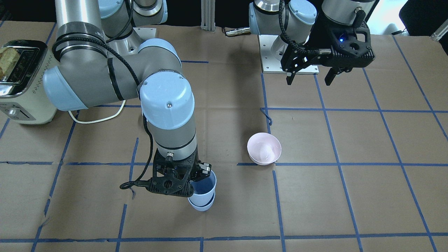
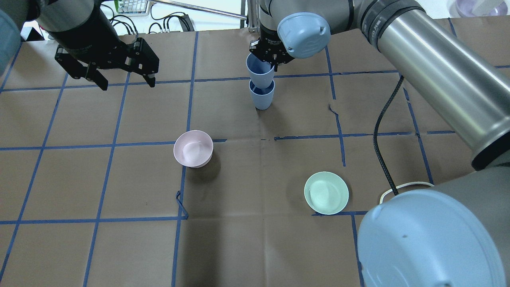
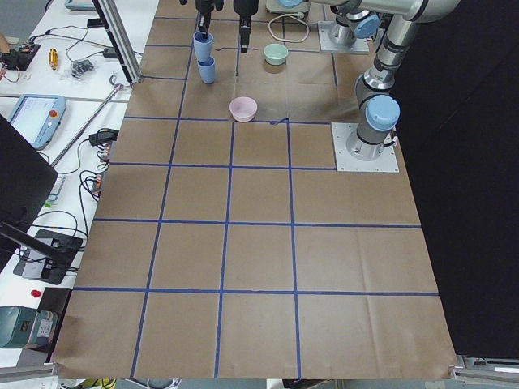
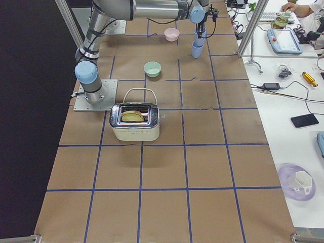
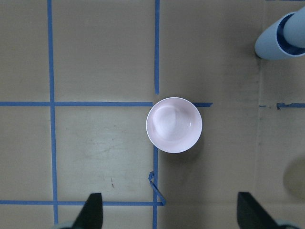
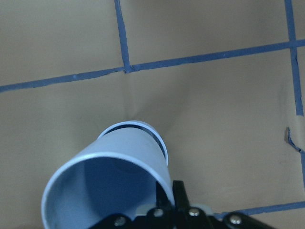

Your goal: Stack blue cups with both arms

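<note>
Two blue cups stand at the table's far middle. The lower cup [image 2: 261, 97] stands upright on the paper. The upper cup [image 2: 259, 71] has its base in the lower cup's mouth. My right gripper [image 2: 266, 59] is shut on the upper cup's rim. In the front view the right gripper [image 1: 197, 174] is over the cups [image 1: 203, 196]. The right wrist view shows the held cup [image 6: 109, 186] and the lower cup's rim [image 6: 159, 138] under it. My left gripper [image 2: 125, 81] is open and empty, high above the table at the far left, also shown in the front view [image 1: 309, 78].
A pink bowl [image 2: 193, 148] sits mid-table, right below the left wrist camera [image 5: 174, 125]. A mint-green bowl [image 2: 326, 193] sits near right. A toaster [image 1: 21, 80] with toast stands on the robot's right side. A black cable [image 2: 382, 139] hangs from the right arm.
</note>
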